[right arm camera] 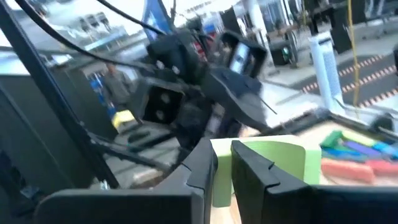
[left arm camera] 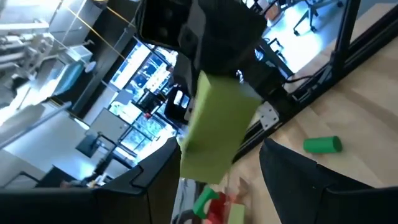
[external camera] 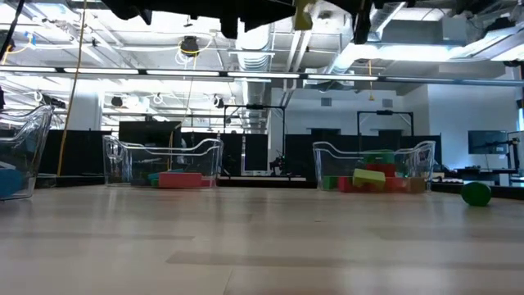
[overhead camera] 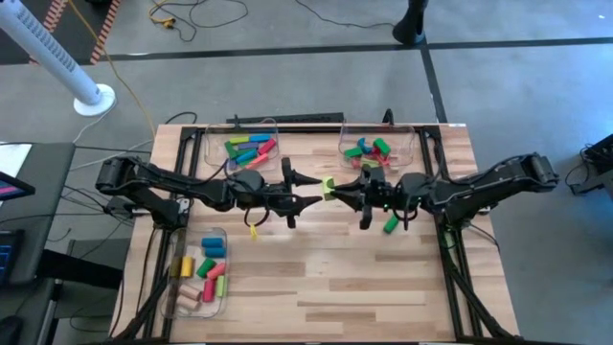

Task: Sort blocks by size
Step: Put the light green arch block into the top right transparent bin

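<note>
A yellow-green block [overhead camera: 329, 186] hangs high over the middle of the table, with my right gripper [overhead camera: 339, 189] shut on it. My left gripper [overhead camera: 308, 190] faces it from the table's left, open. Its two fingers [left arm camera: 297, 180] stand apart, and in the left wrist view the block [left arm camera: 217, 124] shows between them, untouched. One green cylinder [overhead camera: 390, 224] lies on the table under the right arm. Other blocks lie in three clear bins. My right gripper pinches the yellow-green block between its two fingers [right arm camera: 202, 165] at the end nearest it [right arm camera: 221, 163]. The fingers come level from the table's right side. The block's free part [right arm camera: 280, 162] sticks out beyond the fingertips toward the left gripper, lifted clear of the table.
Two clear bins stand at the far edge, the left one [overhead camera: 251, 146] and the right one [overhead camera: 375, 149], each with several coloured blocks. A third bin [overhead camera: 199, 273] sits near the front left. A small yellow tie hangs from the cable loop on the left arm. Bare wood lies at front right.
</note>
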You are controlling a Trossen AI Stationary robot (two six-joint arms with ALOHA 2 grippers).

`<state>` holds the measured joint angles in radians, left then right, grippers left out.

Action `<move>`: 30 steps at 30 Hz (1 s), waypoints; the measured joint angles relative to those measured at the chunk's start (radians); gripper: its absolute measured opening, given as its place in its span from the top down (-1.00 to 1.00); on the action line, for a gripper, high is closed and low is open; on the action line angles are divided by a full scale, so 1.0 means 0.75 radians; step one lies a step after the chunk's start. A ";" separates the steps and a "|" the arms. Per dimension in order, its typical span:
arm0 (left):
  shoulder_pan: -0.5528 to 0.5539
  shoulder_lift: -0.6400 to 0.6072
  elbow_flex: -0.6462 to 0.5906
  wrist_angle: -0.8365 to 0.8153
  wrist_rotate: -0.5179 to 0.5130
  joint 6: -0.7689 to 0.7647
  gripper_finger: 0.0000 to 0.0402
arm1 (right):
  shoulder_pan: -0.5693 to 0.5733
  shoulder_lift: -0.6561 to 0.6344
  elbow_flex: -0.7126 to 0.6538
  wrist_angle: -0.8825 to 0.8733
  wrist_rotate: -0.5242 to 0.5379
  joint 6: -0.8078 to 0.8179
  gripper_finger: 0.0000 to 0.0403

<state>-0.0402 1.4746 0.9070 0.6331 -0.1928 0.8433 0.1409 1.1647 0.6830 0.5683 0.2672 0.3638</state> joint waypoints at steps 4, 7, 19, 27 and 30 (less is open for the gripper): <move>0.000 0.000 0.000 0.015 -0.003 0.033 -0.05 | -0.017 0.055 0.025 0.042 -0.005 -0.006 0.64; 0.000 0.000 0.000 0.008 -0.006 0.037 -0.05 | -0.027 0.100 0.055 0.054 -0.004 -0.009 0.64; 0.001 -0.001 0.001 0.018 -0.160 -0.018 -0.05 | -0.031 0.155 0.112 0.094 -0.021 -0.043 0.64; 0.002 -0.001 0.001 0.008 -0.178 -0.032 0.09 | -0.029 0.152 0.113 0.101 -0.022 -0.045 0.64; 0.001 -0.001 0.001 0.003 -0.181 -0.020 0.24 | -0.029 0.152 0.113 0.101 -0.022 -0.043 0.64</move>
<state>-0.0395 1.4742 0.9077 0.6353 -0.3286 0.8284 0.1192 1.2789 0.7677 0.6444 0.2508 0.3318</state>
